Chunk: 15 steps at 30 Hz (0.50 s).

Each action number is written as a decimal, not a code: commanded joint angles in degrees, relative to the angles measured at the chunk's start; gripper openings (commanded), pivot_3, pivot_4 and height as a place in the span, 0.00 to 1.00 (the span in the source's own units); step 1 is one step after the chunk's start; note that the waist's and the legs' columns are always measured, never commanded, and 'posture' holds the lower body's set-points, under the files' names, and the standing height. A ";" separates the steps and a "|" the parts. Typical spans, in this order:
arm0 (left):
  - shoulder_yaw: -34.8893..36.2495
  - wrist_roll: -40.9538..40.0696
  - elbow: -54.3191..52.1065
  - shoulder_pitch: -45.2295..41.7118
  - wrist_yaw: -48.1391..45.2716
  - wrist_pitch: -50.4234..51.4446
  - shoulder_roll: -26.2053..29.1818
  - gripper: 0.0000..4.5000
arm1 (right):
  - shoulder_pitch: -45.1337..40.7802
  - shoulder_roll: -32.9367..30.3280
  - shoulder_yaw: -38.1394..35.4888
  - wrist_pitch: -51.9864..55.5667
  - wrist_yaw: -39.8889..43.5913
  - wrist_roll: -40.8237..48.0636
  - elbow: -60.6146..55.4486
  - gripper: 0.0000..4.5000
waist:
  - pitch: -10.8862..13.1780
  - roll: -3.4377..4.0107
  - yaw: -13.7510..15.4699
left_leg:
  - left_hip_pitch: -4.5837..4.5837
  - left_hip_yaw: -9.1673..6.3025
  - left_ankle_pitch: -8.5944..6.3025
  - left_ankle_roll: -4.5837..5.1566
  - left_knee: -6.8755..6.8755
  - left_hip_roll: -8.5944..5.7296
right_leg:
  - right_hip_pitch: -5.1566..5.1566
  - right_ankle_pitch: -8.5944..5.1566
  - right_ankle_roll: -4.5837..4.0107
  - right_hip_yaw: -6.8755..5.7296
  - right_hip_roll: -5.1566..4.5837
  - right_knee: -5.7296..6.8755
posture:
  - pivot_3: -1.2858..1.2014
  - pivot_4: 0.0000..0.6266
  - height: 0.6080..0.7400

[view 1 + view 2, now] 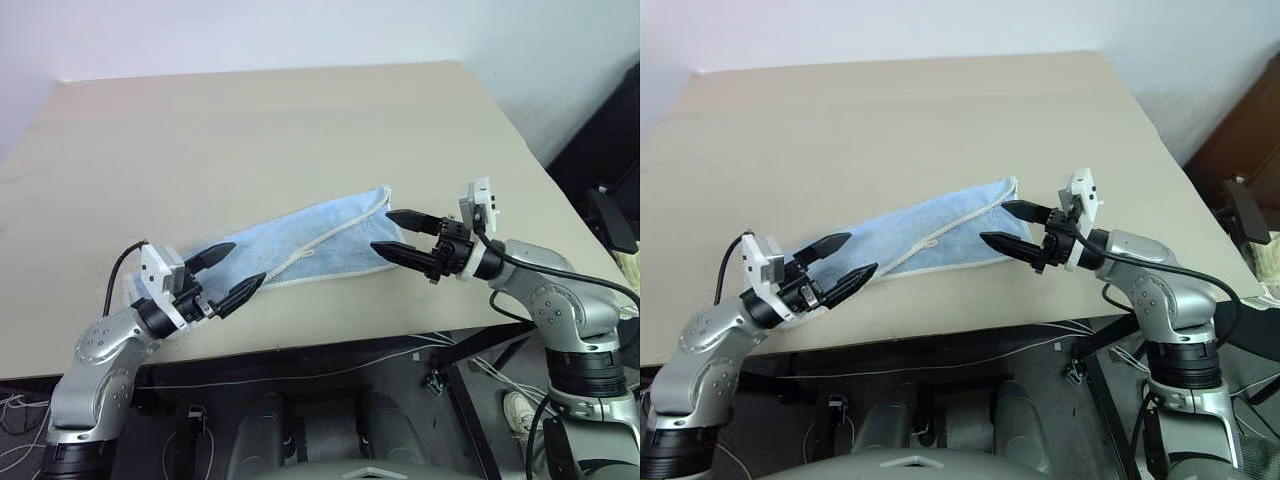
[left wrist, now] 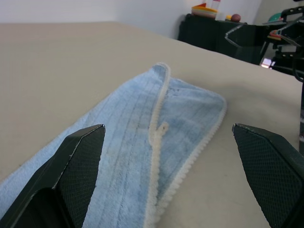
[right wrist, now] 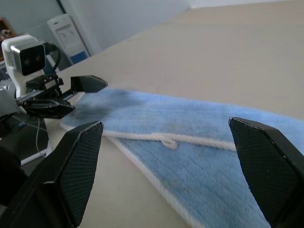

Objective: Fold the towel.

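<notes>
Beige table [image 1: 300, 130], towel [image 1: 310, 245] between 2 wide-open, empty grippers.

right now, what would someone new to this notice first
A light-blue towel lies already folded into a long strip, slanting across the near part of the beige table, its whitish hem running along the top. The left gripper and right gripper face each other at its two ends, both open, holding nothing.

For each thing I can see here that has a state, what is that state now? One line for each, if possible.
towel: lying flat on the table, already folded lengthwise into a long strip, held by nothing.
left pincer: open, at the towel's near-left end.
right pincer: open, at the towel's far-right end.
</notes>
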 commanded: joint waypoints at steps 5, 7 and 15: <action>1.03 -1.98 -0.18 -1.32 -1.79 -1.33 0.26 1.00 | -4.27 0.63 2.49 -3.17 1.15 -1.55 2.82 0.99 | 0.00 0.00 0.03 | -0.01 0.01 0.00 0.00 -0.02 -0.02 | 0.01 0.00 -0.01 0.00 -0.04 -0.06 | 0.52 0.24 1.00; 1.11 -2.63 0.20 -2.35 -1.97 -1.02 0.17 1.00 | -4.55 0.23 2.37 -3.74 1.34 -1.82 3.30 0.99 | 0.00 0.00 0.09 | -0.02 0.01 0.00 0.00 -0.07 -0.02 | 0.01 0.00 -0.01 -0.02 -0.04 -0.13 | 0.52 0.24 1.00; -0.89 -1.62 0.90 -3.23 -3.01 -1.34 -1.00 1.00 | -5.21 -2.77 2.57 -5.58 1.32 -5.52 5.66 0.99 | 0.00 0.00 0.13 | -0.08 0.04 -0.04 0.08 -0.16 -0.04 | 0.06 0.02 -0.02 -0.05 -0.05 -0.40 | 0.52 0.24 1.00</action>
